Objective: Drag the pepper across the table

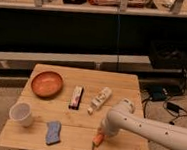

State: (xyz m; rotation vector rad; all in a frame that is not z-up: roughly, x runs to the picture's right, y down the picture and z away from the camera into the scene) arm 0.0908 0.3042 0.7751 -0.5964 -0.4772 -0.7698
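Pepper [98, 139] sits right at the tabletop's [76, 130] near edge, under the pincer [102, 132]; can't tell if that's spread or pinching. Drag it any nearer and it probably rolls off, or just slips free.

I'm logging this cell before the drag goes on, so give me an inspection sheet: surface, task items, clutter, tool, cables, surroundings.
Surface: slatted wooden table.
Job's things: pepper near the front edge, stem toward the front.
Clutter: bowl, cup, sponge, packet, bottle, all apart from the pepper.
Tool: tool at the pepper's far end, below the white arm reaching in from the right of the view.
Cables: cables on the floor right of the table.
Surroundings: dark counter behind; black basket.
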